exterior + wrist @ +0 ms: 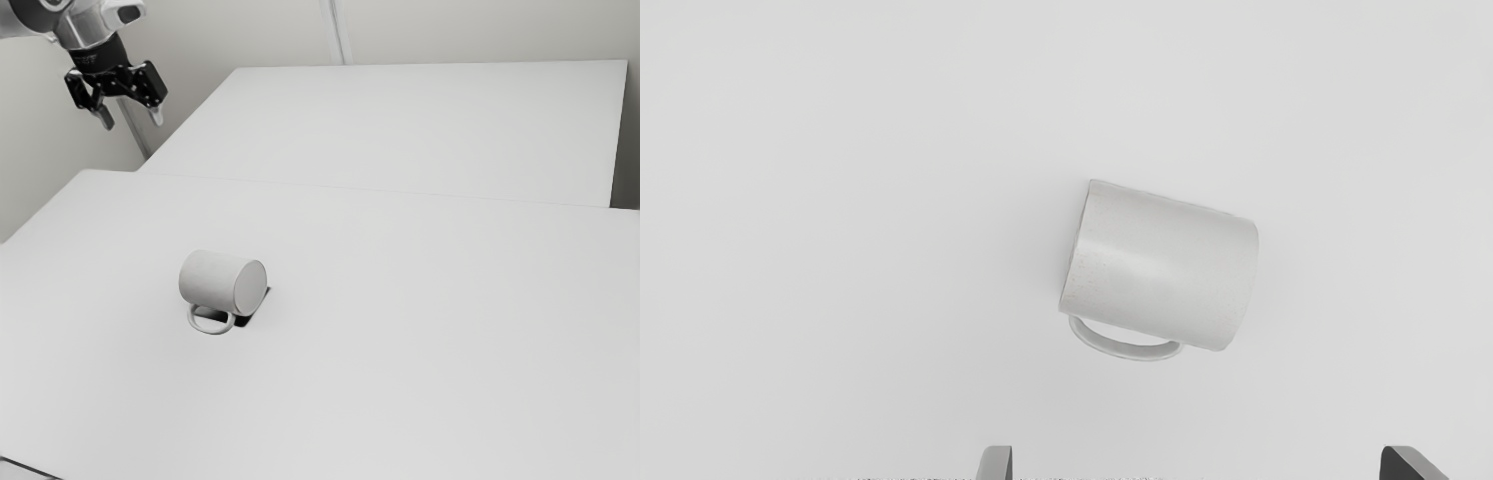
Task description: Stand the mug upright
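Note:
My gripper (131, 118) hangs high above the table at the exterior view's upper left, well apart from the mug. Its two fingers stand wide apart with nothing between them. The white mug (212, 281) lies on its side on the table, its flat base facing the exterior view's right and its handle low on the side nearer that camera. From above, in the wrist view, the mug (1163, 267) lies ahead of the gripper (1196, 460), with the handle on the side toward the fingers. The inside of the mug is hidden.
The mug rests on a large white table (420, 330). A second white surface (400, 130) adjoins its far edge. A dark shadow lies beside the mug's base, and a thin dark strip (30, 468) shows at the exterior view's lower left corner.

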Robot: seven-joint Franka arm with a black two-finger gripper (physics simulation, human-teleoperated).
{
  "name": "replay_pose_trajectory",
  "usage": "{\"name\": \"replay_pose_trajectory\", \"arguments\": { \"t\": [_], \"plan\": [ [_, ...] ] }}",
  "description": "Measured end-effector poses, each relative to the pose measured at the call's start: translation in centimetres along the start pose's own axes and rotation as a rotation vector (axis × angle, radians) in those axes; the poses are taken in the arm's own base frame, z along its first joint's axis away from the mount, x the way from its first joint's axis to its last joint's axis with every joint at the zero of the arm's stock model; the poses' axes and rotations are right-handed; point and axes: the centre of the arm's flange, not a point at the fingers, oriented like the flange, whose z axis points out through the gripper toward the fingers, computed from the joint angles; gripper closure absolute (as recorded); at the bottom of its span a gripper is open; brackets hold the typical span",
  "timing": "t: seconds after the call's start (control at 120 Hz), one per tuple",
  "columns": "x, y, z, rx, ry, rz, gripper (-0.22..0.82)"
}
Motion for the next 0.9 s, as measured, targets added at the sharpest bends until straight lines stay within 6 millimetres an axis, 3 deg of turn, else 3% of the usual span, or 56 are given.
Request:
{"name": "replay_pose_trajectory", "arguments": {
  "t": [0.108,0.175,0.275,0.375,0.458,0.567,0.658,0.742,0.9],
  "plan": [
    [0.1,-0.2,0.4,-0.006,-0.013,-0.003,0.00],
    [0.6,-0.7,1.9,-0.008,-0.042,-0.013,0.00],
    [1.6,-4.1,4.6,-0.073,-0.080,-0.085,0.00],
    [2.9,-8.6,9.6,-0.214,-0.124,-0.175,0.00],
    [3.8,-11.2,14.4,-0.360,-0.148,-0.230,0.00],
    [5.1,-13.1,21.0,-0.553,-0.159,-0.277,0.00],
    [3.9,-14.3,26.8,-0.711,-0.177,-0.330,0.00],
    [2.8,-15.6,29.5,-0.783,-0.160,-0.332,0.00],
    [2.1,-16.5,31.3,-0.823,-0.120,-0.212,0.00]
  ]
}}
